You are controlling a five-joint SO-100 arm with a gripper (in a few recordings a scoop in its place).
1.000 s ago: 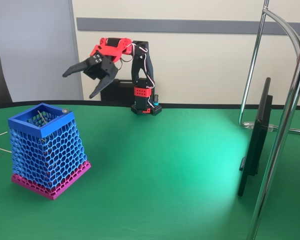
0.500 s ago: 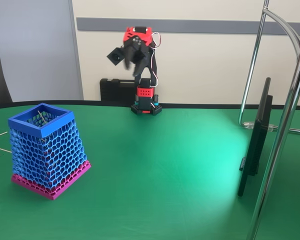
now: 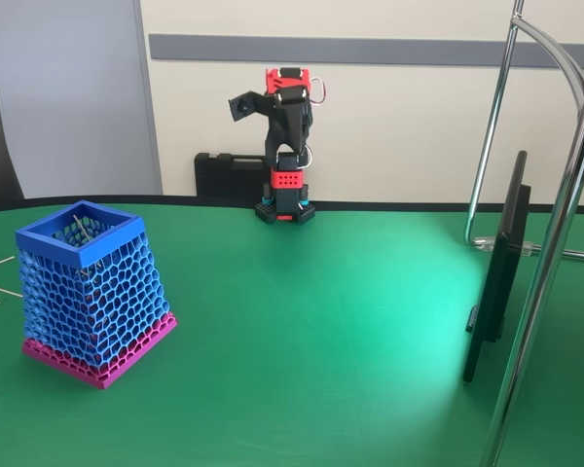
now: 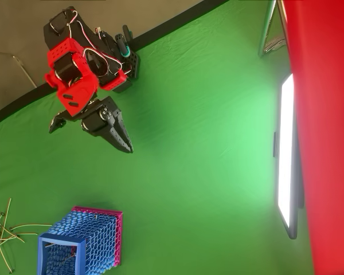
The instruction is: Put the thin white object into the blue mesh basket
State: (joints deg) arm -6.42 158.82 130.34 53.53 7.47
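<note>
Stick dropped in basket, arm pulled back.
Thin white object (image 3: 81, 230) leans inside the blue mesh basket (image 3: 90, 292) near the table's (image 3: 321, 331) left edge; the gripper (image 4: 92, 129), released and empty, has swung from above the basket back over its base, so delivery looks done.

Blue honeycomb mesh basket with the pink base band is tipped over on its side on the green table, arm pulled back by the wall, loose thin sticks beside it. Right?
Not quite. The blue honeycomb mesh basket stands upright on its pink base band with its square rim up, as the fixed view shows. The rest holds: the arm is pulled back by the wall, and loose thin whitish sticks lie beside the basket on the green table.
</note>
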